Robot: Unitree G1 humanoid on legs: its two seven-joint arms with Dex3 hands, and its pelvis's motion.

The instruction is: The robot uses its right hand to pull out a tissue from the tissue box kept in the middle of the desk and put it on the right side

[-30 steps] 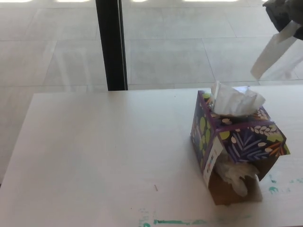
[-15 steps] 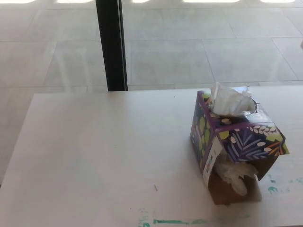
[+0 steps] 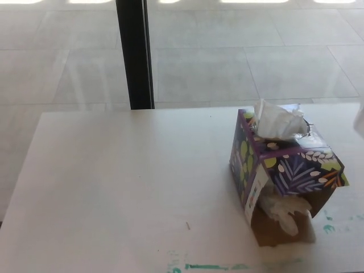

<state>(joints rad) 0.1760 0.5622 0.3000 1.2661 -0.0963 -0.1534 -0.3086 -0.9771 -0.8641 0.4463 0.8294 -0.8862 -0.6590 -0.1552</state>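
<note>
A purple tissue box with a leaf pattern stands on the white desk, right of the middle. A white tissue sticks up out of its top opening. The box's front side is torn open, and crumpled tissue shows in the gap. A blurred white shape shows at the picture's right edge, level with the box top; I cannot tell for sure what it is. Neither hand shows in the head view.
A black vertical post stands behind the desk's far edge, before a tiled floor. Green marks run along the desk's near edge. A white label hangs off the box's front corner.
One second ago the right hand held a white tissue at the top right corner. It then left the picture. A white blur now shows at the right edge. The box stayed put.
</note>
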